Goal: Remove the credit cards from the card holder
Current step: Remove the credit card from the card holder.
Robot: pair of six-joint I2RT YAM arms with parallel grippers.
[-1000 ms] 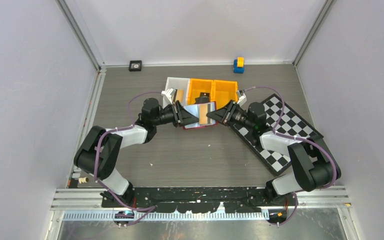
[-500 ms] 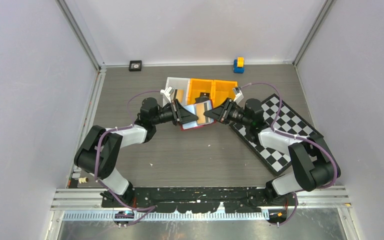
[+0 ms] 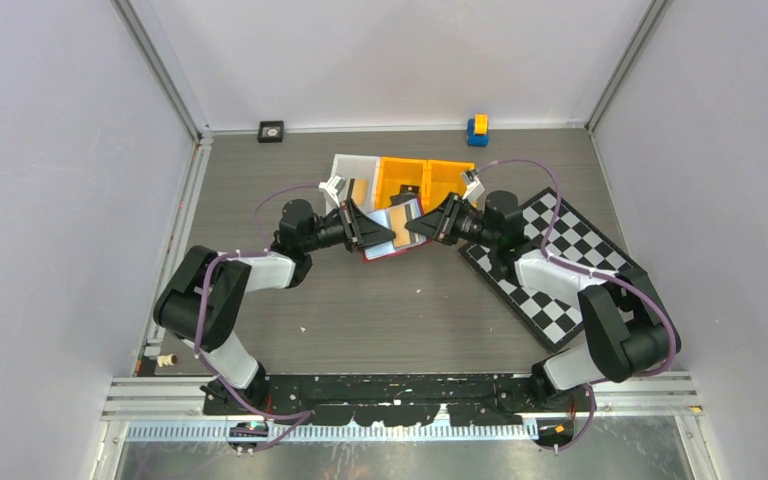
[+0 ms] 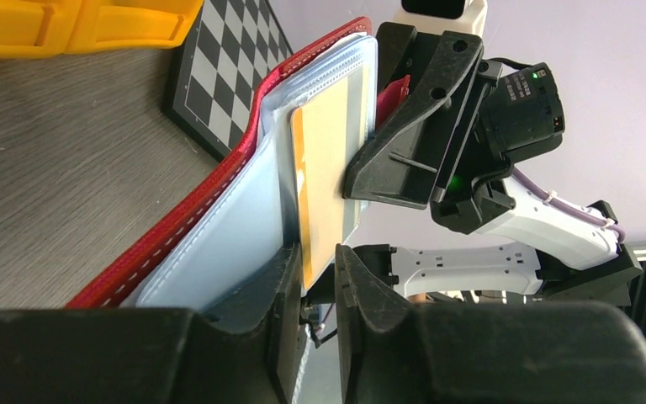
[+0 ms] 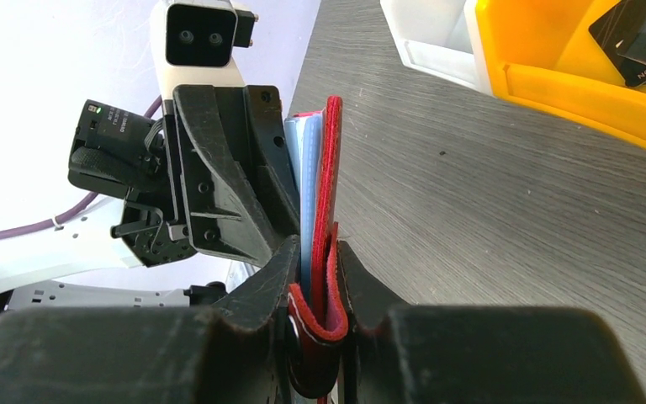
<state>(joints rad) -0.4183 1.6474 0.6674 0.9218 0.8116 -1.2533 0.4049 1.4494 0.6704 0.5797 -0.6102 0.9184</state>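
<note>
The red card holder (image 3: 391,252) is held up off the table between my two grippers, open, its pale clear sleeves (image 4: 244,223) fanned out. My right gripper (image 5: 318,257) is shut on its red cover and snap tab (image 5: 332,168). A tan credit card (image 4: 324,168) sticks out of a sleeve. My left gripper (image 4: 318,261) is closing on that card's near end. In the top view, the left gripper (image 3: 373,232) and right gripper (image 3: 426,227) face each other tip to tip at the holder. Any other cards are hidden in the sleeves.
Just behind the grippers stand two yellow bins (image 3: 426,180) and a white bin (image 3: 352,168); one yellow bin holds dark cards (image 5: 639,42). A chequered board (image 3: 560,262) lies under the right arm. A blue-and-yellow block (image 3: 477,130) and a small black square (image 3: 271,131) sit by the back wall.
The right gripper has shifted a little left and toward the back with the card holder. The left jaws have narrowed slightly around the card.
</note>
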